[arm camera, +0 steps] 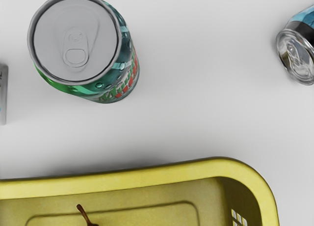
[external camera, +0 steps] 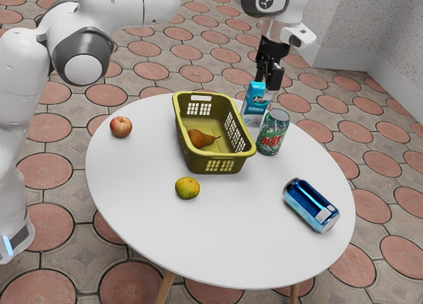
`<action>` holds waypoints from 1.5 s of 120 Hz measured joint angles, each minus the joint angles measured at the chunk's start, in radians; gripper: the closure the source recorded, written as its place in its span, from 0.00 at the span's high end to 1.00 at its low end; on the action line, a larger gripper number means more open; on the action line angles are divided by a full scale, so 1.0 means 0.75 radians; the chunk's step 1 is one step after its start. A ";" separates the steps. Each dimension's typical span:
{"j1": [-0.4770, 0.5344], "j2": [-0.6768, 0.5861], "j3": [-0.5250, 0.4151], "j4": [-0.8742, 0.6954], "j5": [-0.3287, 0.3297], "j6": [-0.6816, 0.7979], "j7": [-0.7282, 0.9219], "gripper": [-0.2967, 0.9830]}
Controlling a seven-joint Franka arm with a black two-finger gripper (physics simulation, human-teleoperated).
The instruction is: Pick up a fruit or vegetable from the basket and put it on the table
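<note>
Our pincer (external camera: pixel 269 74) hangs near the blue carton (external camera: pixel 255 103); whether it is clenched or released, we cannot tell. Past the nearby soda can (external camera: pixel 273 133), the pear (external camera: pixel 199 139) lies inside the basket (external camera: pixel 200 163). We judge this the approach: next we should centre over the pear, then descend inside the rim.

Arm (external camera: pixel 112 8) rises at nine o'clock in exterior view, elbow bent, spans across twelve. End effector (external camera: pixel 268 78) at one o'clock, pointing down.
</note>
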 joint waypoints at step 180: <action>-0.016 -0.363 0.069 -0.963 0.108 0.492 0.075 0.77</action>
